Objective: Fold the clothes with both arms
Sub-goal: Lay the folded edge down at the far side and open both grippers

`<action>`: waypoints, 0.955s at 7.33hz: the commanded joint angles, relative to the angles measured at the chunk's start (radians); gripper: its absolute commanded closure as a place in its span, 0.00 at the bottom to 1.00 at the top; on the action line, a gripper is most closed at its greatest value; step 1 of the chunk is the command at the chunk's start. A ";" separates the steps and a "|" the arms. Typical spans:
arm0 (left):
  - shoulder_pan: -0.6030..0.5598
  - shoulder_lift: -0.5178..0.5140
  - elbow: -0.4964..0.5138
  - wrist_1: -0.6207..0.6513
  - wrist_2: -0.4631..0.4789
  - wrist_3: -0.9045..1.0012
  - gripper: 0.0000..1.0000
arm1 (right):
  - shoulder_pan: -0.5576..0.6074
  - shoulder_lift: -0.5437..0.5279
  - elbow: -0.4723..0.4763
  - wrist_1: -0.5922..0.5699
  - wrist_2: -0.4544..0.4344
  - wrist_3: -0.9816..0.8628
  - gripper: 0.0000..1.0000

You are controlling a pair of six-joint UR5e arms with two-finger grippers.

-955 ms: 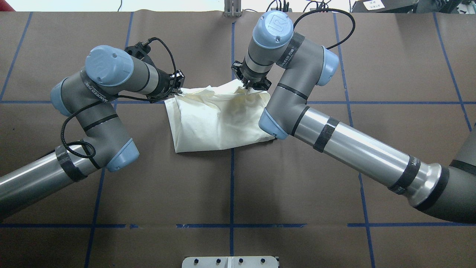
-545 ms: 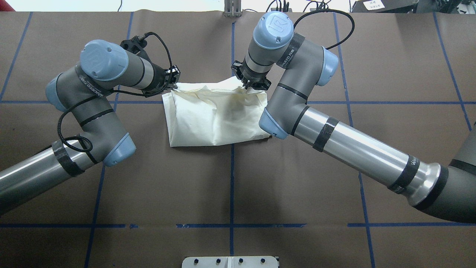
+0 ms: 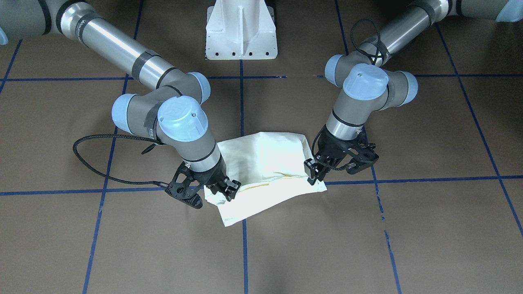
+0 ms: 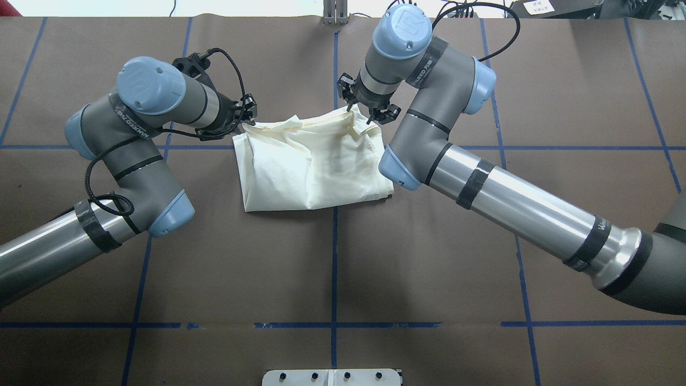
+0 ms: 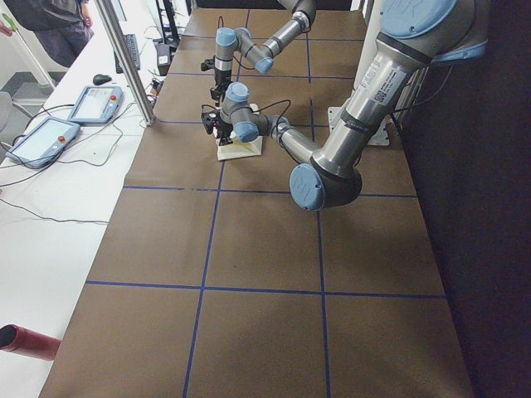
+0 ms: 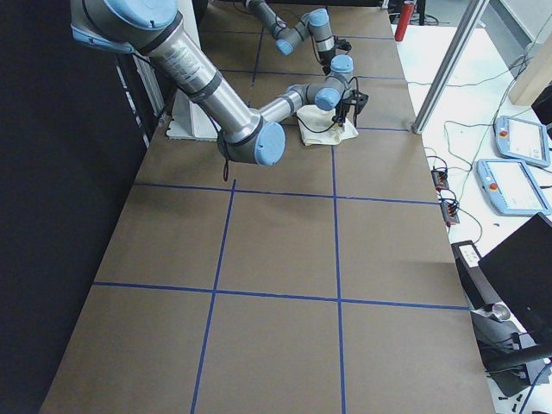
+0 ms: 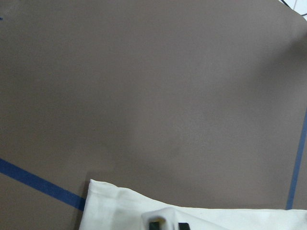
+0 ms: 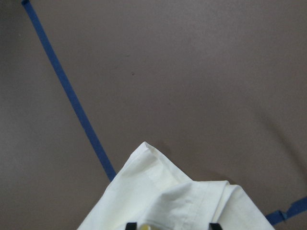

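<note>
The cream shirt lies folded in a rough rectangle at mid-table, plain side up; no cat print shows. It also shows in the front-facing view. My left gripper is starting to open at the shirt's far left corner, low over the table; it is on the right of the front-facing view. My right gripper is opening at the far right edge, letting go of it; it also shows in the front-facing view. Both wrist views show cloth at the fingertips.
The brown table cover carries a grid of blue tape lines. The white pedestal base stands at the robot's side. Operator pendants and cables lie on a white bench beyond the far edge.
Both grippers have moved toward the table's far side with the shirt's far edge. The shirt slid that way and is pulled flatter. The left gripper also moved left.
</note>
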 commanded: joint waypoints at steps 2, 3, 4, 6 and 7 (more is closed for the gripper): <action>-0.020 0.017 -0.035 -0.047 -0.058 0.076 0.00 | 0.070 -0.003 0.011 -0.003 0.079 -0.121 0.00; -0.006 0.055 -0.105 -0.092 -0.064 0.015 0.00 | 0.084 -0.005 0.017 -0.008 0.084 -0.162 0.00; 0.032 0.061 -0.115 -0.162 -0.064 -0.043 0.00 | 0.104 -0.009 0.024 -0.012 0.086 -0.200 0.00; 0.060 0.069 -0.075 -0.276 -0.063 -0.080 0.00 | 0.126 -0.014 0.029 -0.014 0.107 -0.221 0.00; 0.060 0.072 -0.065 -0.293 -0.060 -0.079 0.00 | 0.126 -0.015 0.041 -0.020 0.109 -0.221 0.00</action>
